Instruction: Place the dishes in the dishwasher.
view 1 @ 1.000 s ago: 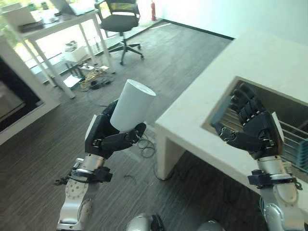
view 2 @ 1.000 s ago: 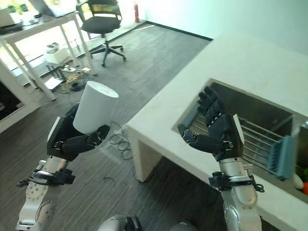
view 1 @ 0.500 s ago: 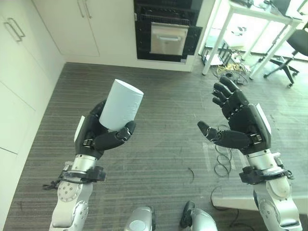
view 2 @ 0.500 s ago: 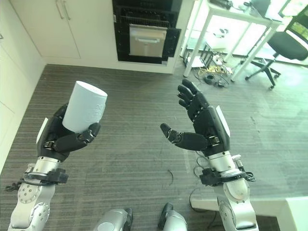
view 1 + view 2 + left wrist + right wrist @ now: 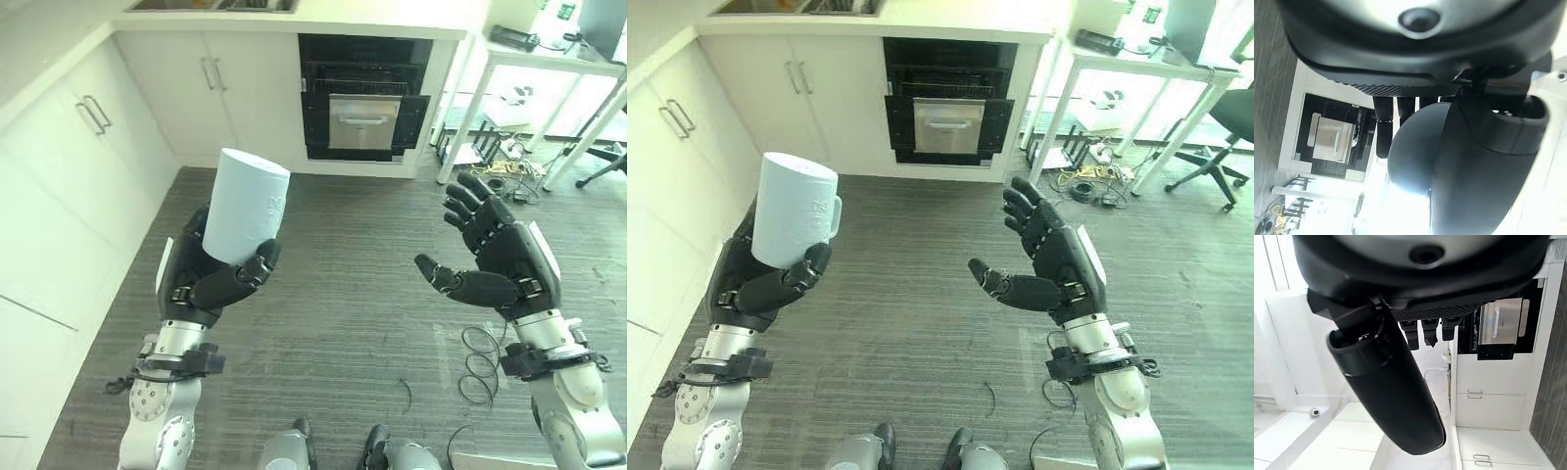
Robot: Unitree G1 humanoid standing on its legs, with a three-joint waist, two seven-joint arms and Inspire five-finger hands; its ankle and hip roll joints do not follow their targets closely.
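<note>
A pale cylindrical mug (image 5: 245, 206) with a small side handle is held upright at chest height over the floor. My left hand (image 5: 211, 284) is shut on it, thumb across its lower front; in the left wrist view the mug's base (image 5: 1413, 152) shows past the thumb. To the right, my right hand (image 5: 505, 259) is raised with straight spread fingers and holds nothing; its wrist view shows the same hand (image 5: 1386, 382) bare. A black built-in appliance (image 5: 364, 103) with a steel front panel stands open in the far cabinet run, well beyond both hands.
White cabinets (image 5: 78, 147) run along the left side and the back under a pale counter. A white desk (image 5: 558, 59) stands at the back right with cables beneath it and an office chair (image 5: 1225, 108) beside it. Grey wood floor lies between.
The whole picture has swung from the sink counter across the floor to the cabinets: the camera moved. My left hand still holds the mug; my right hand stays open.
</note>
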